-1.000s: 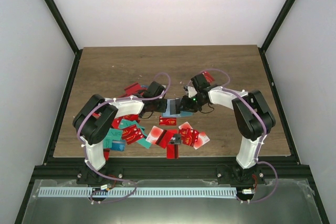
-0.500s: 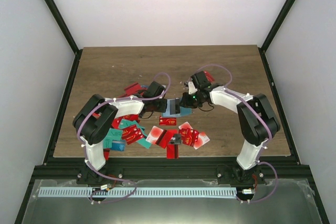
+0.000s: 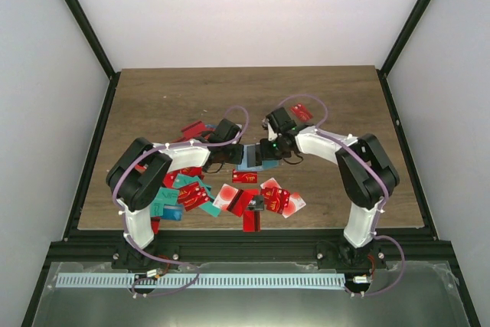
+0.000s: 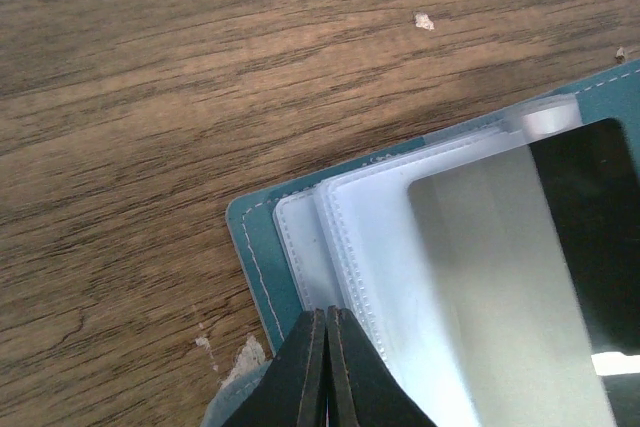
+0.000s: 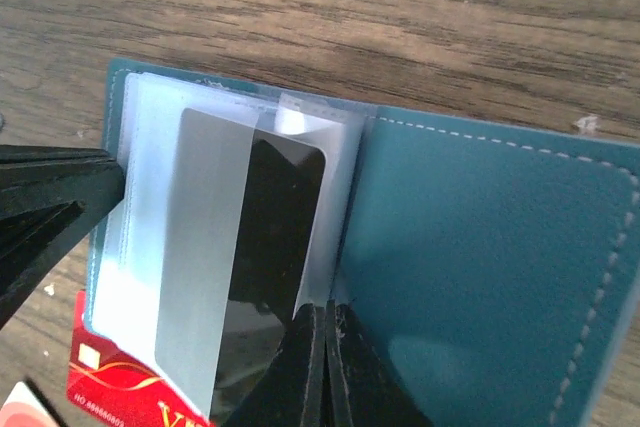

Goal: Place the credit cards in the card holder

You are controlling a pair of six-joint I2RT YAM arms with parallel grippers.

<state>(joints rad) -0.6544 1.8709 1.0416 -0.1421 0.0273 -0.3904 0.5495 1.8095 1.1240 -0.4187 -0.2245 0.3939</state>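
The left tool [image 4: 326, 319] is closed, its tips pressed together on the left edge of the clear sleeves inside the card holder [image 5: 470, 247], pinching them there. The card holder lies open and flat about the middle of the tabletop [image 3: 191, 97], between the two arms, teal cover down and pale sleeves up. One sleeve stands partly lifted and shows a dark card [image 5: 275, 227] with a grey band beside it. A red card [image 5: 110, 387] sticks out from under the holder's left half.

The right tool [image 5: 321, 312] is closed too, its tips meeting at the sleeve's edge just beside the spine. The pictures do not show whether the sleeve or the dark card is caught between them.

The other credit cards [image 3: 245, 197], mostly red with some teal, lie scattered between the holder and the near edge, thicker toward the left. A lone red one [image 3: 301, 111] lies beyond the right arm, toward the far edge.
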